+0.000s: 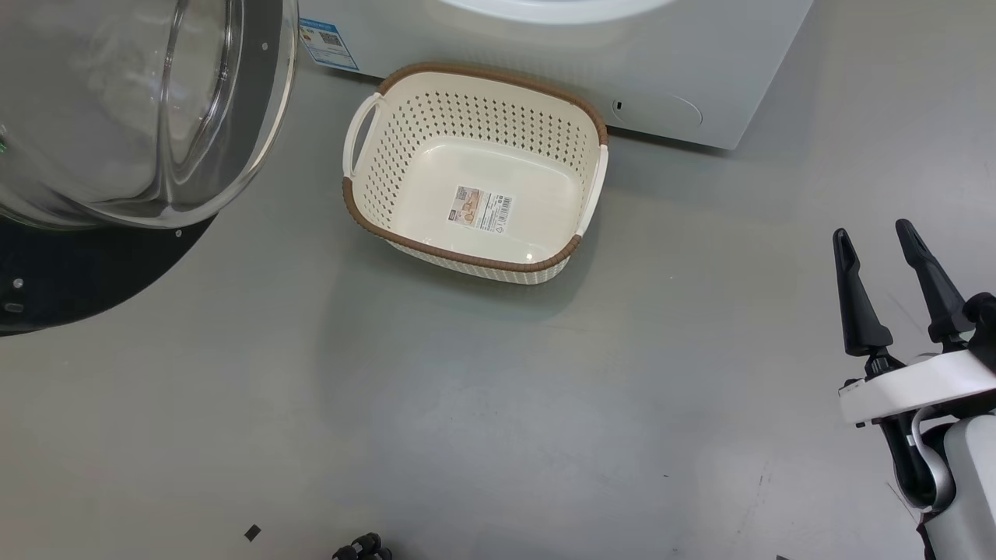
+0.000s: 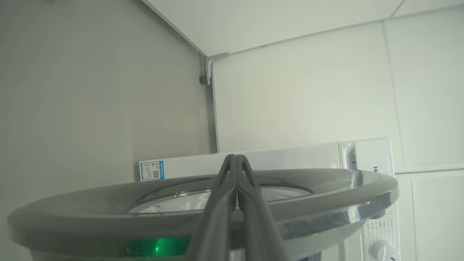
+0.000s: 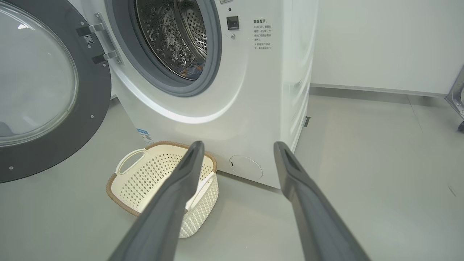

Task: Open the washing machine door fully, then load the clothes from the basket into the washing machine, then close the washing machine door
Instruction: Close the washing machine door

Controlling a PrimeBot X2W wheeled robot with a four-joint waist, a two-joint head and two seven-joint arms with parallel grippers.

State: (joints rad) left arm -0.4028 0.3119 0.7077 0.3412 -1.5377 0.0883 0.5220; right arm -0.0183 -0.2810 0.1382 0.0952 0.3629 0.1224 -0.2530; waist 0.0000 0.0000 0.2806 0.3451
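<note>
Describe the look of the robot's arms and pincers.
The right pincer has two long, black, tapering fingers fixed to a white wrist bracket. Below it a grey loop, perhaps a cable, curves beside the pale forearm. The left pincer has the same slim dark-grey fingers.

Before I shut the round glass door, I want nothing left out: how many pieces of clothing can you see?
1: a light-blue bundle with orange print low in the steel drum of the white washing machine. The cream perforated basket holds none. More may hide deeper.
</note>
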